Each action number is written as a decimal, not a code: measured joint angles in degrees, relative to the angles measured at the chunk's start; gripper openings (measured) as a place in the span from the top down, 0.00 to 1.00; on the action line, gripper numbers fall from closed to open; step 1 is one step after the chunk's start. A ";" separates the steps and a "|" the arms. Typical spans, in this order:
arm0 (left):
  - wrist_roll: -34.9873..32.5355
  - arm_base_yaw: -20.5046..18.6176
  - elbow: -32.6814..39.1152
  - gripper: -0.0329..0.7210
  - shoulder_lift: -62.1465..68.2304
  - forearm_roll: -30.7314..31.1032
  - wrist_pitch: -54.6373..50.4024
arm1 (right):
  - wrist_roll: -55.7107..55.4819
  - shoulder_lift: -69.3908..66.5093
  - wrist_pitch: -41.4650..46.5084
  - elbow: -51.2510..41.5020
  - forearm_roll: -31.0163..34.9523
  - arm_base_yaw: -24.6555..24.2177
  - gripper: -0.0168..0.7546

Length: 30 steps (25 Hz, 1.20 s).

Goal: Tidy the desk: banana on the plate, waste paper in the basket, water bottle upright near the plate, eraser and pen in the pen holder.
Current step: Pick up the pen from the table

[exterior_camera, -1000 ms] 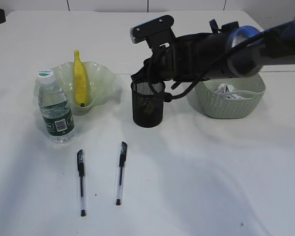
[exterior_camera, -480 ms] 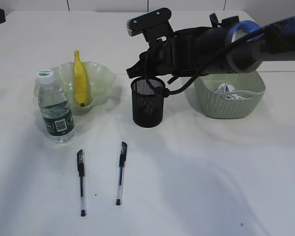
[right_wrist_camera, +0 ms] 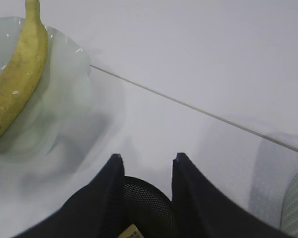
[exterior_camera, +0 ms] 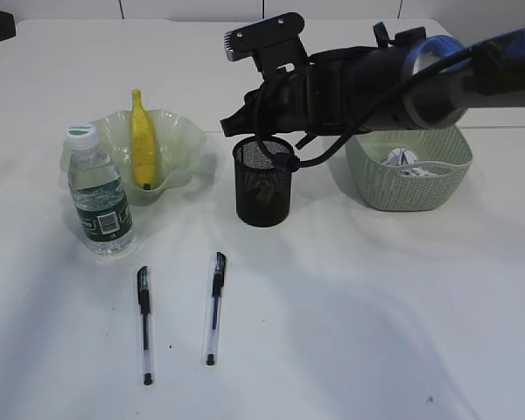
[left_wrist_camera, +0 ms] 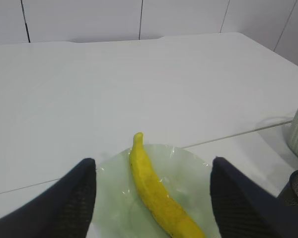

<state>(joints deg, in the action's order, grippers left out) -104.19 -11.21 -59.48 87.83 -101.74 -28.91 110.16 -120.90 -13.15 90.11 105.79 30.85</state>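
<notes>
My right gripper (exterior_camera: 238,125) hangs open just above the black mesh pen holder (exterior_camera: 262,179), with nothing between its fingers (right_wrist_camera: 145,158). The pale yellow eraser (right_wrist_camera: 130,231) lies inside the holder. The banana (exterior_camera: 142,140) rests on the pale green plate (exterior_camera: 188,131). The water bottle (exterior_camera: 96,188) stands upright in front of the plate. Two pens (exterior_camera: 144,324) (exterior_camera: 214,306) lie on the desk (exterior_camera: 350,332). The waste paper (exterior_camera: 407,162) sits in the green basket (exterior_camera: 411,188). My left gripper (left_wrist_camera: 153,161) is open off to the left of the plate.
The right arm stretches from the right over the basket to the pen holder. The plate (left_wrist_camera: 114,198), bottle, holder and basket form a row across the desk's middle. Both pens lie in front of that row, pointing towards the front edge.
My right gripper has risen from the pen holder's rim and shifted slightly left, still open. Nothing else has moved.
</notes>
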 joint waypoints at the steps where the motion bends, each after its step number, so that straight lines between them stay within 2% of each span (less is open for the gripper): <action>1: 0.00 0.00 0.00 0.29 0.00 0.00 -0.19 | 0.00 0.00 0.00 0.00 0.00 0.00 0.66; 14: 0.00 0.00 0.00 0.29 0.00 0.00 -0.79 | -0.17 2.03 0.12 0.12 0.00 0.00 0.66; 30: 0.00 0.00 0.00 0.29 0.00 0.10 -6.51 | 2.10 2.03 0.22 0.12 0.00 0.00 0.66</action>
<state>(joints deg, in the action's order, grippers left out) -104.19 -11.21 -59.48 87.83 -101.63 -35.42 112.26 -118.86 -12.93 90.24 105.79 30.85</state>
